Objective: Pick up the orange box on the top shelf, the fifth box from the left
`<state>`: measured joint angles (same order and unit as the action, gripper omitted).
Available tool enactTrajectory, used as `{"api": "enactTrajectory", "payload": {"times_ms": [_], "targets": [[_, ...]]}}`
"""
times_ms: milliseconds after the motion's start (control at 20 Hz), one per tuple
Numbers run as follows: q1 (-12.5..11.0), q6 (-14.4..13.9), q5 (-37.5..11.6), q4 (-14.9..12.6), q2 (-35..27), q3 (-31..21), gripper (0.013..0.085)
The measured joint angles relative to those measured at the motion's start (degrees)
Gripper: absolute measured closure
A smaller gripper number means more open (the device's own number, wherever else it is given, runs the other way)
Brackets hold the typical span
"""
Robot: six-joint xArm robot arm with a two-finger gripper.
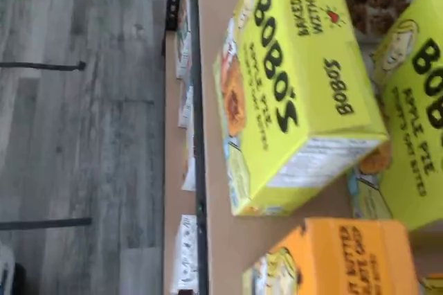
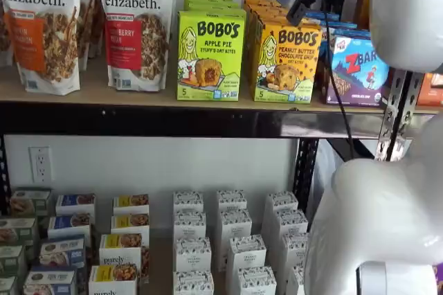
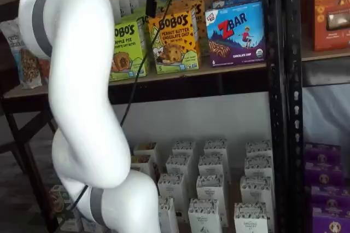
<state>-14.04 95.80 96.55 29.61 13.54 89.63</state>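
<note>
The orange box (image 2: pixel 287 59) stands upright on the top shelf (image 2: pixel 138 94), between a lime-green Bobo's Apple Pie carton (image 2: pixel 210 56) and a blue ZBar carton (image 2: pixel 356 70). It shows in both shelf views (image 3: pixel 175 39), with more orange cartons lined up behind it. My gripper (image 2: pixel 302 5) hangs just above the orange box's top front edge, tilted, and does not touch it. It also shows in a shelf view (image 3: pixel 151 0), where only one dark finger is plain, so I cannot tell whether it is open. The wrist view shows the orange box's top (image 1: pixel 346 257) beside the lime-green cartons (image 1: pixel 297 87).
Two Purely Elizabeth granola bags (image 2: pixel 135 25) stand left of the green carton. Small white boxes (image 2: pixel 228 239) fill the lower shelf. A black perforated upright (image 3: pixel 276 80) stands right of the ZBar carton (image 3: pixel 236 33). My white arm (image 3: pixel 82 107) covers part of the shelves.
</note>
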Motion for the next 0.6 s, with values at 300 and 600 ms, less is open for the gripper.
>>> {"api": "enactTrajectory", "payload": {"times_ms": [300, 600], "targets": [[-0.37, 2.00, -5.12, -1.95, -0.22, -1.87, 0.0130], [0.75, 3.31, -9.35, -6.33, -0.16, -4.63, 0.0130]]}}
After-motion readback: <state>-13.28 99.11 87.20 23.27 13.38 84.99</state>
